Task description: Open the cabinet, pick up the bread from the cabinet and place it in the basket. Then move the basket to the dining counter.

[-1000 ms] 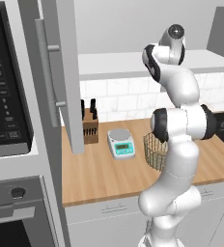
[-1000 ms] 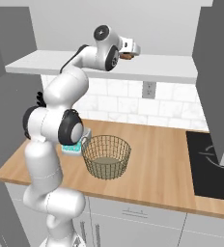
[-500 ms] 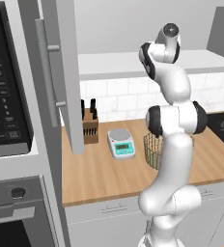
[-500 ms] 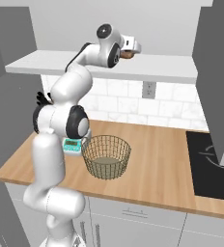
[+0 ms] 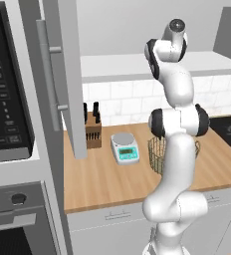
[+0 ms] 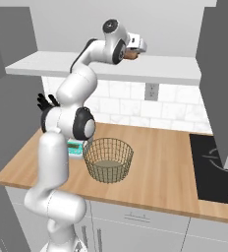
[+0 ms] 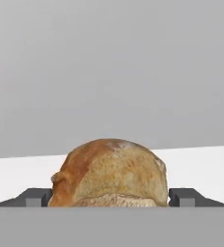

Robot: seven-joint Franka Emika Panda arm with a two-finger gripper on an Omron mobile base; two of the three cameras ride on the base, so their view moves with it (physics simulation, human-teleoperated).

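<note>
Hand view: I see the bread (image 7: 109, 172) between my gripper (image 7: 109, 198) fingers, at 6 o'clock. Whether the jaws grasp it, I cannot tell from this view alone.

The white shelf (image 6: 106, 69) of the cabinet ran across the upper part of the scene above the tiled wall, and the bread (image 7: 109, 173) was between the gripper fingers just above it, toward its right half in the right base view (image 6: 131, 55). Below, the wood worktop (image 6: 160, 162) carried the basket (image 6: 108, 160) near its middle, standing upright on its base. Just left of the basket lay a kitchen scale (image 5: 125, 148), flat on the wood, and farther left, against the far tiled wall, a knife block (image 5: 92, 130) stood upright. At the right end of the worktop a black cooktop (image 6: 216, 170) was set into the surface.
</note>
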